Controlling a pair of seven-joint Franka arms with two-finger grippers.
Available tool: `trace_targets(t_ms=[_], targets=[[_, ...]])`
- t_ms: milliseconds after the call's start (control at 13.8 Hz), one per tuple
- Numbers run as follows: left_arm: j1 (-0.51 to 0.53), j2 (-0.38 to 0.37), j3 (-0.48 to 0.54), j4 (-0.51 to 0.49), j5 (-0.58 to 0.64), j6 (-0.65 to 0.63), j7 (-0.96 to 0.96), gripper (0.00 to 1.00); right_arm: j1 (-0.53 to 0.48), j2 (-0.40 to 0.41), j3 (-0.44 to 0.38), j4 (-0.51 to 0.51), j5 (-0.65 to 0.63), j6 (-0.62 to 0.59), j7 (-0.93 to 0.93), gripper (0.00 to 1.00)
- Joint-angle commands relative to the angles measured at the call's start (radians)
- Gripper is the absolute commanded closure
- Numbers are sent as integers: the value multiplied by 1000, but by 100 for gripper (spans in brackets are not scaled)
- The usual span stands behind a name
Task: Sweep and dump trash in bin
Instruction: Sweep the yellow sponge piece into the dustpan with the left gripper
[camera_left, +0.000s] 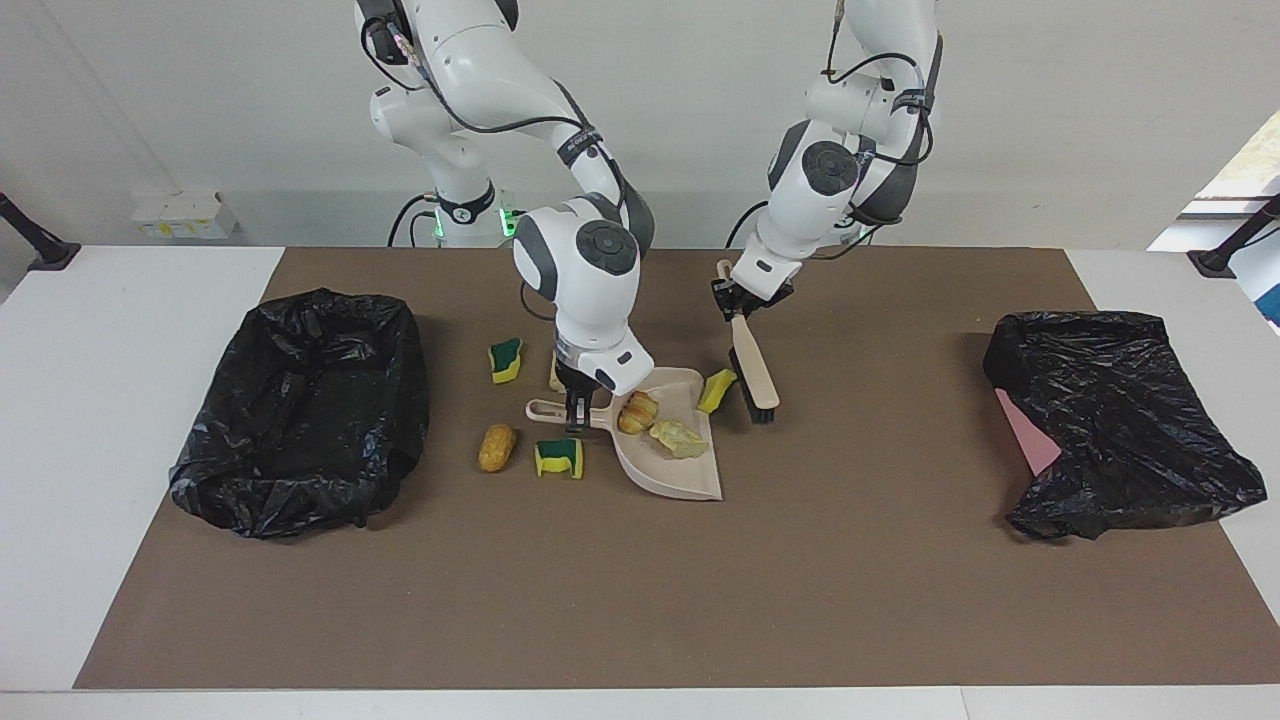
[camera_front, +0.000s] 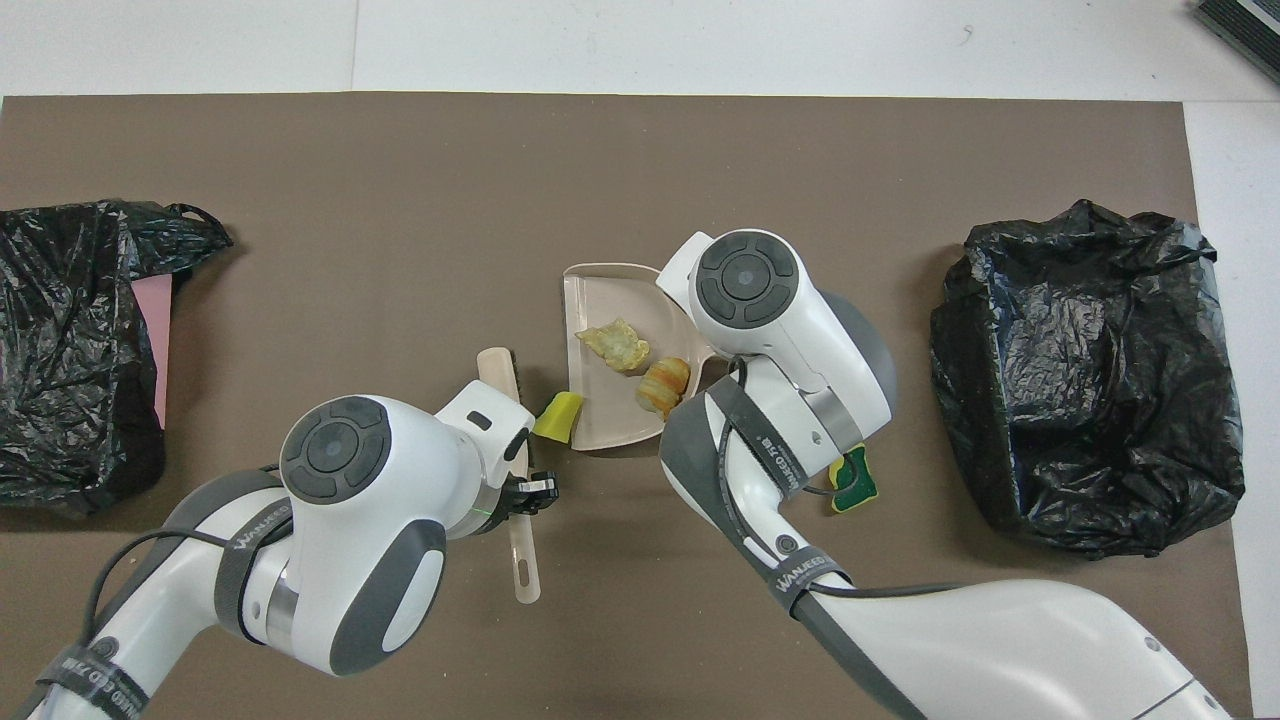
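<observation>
The left gripper (camera_left: 741, 302) is clamped on the handle of the brush (camera_left: 752, 368), which slants down to bristles that rest on, or just above, the mat beside the open mouth of the dustpan (camera_left: 680, 478). The right gripper (camera_left: 574, 408) is closed on the dustpan handle and holds the pan flat on the mat.

Trash positions:
- In the pan: a golden pastry lump (camera_left: 637, 411) and a pale crumpled chunk (camera_left: 678, 436).
- At the pan lip: a yellow sponge wedge (camera_left: 716, 390), between the lip and the brush head. Whether it touches the lip cannot be read from either view.
- Outside the pan, toward the right arm's end: a green-and-yellow sponge (camera_left: 505, 359), a browned lump (camera_left: 496, 446), a second sponge (camera_left: 558, 457) just beside the pan handle, and a pale piece (camera_left: 555, 372) mostly hidden by the right wrist.

Failure risks:
1. A stroke begun too high would probably pass over the wedge; one begun off its centre would probably spin it past the lip.
2. Excess brush force on the lip could shift the pan in the right gripper or jolt the two loaded pieces out.
3. The four outside pieces lie on the handle side. The pan mouth faces away from them, so they need repositioning of the pan, or they stay behind.
4. Tilting the pan forward during transfer to the black-lined bin (camera_left: 300, 410) would likely spill the load.
</observation>
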Motion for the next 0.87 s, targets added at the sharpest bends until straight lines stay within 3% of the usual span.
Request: trace_targets(t_ms=[0,363,800], targets=[[-32,-11,-2,-7,21,79,-99,100,-16,-20,9,-25,-17,26,-32,100],[-116,2,-15,16,-75,200,-137,100,-16,-20,9,-25,-17,25,-32,100],[-190,40,-18,-7,-77,259,-216,100,-16,-20,9,-27,-17,25,-32,100]])
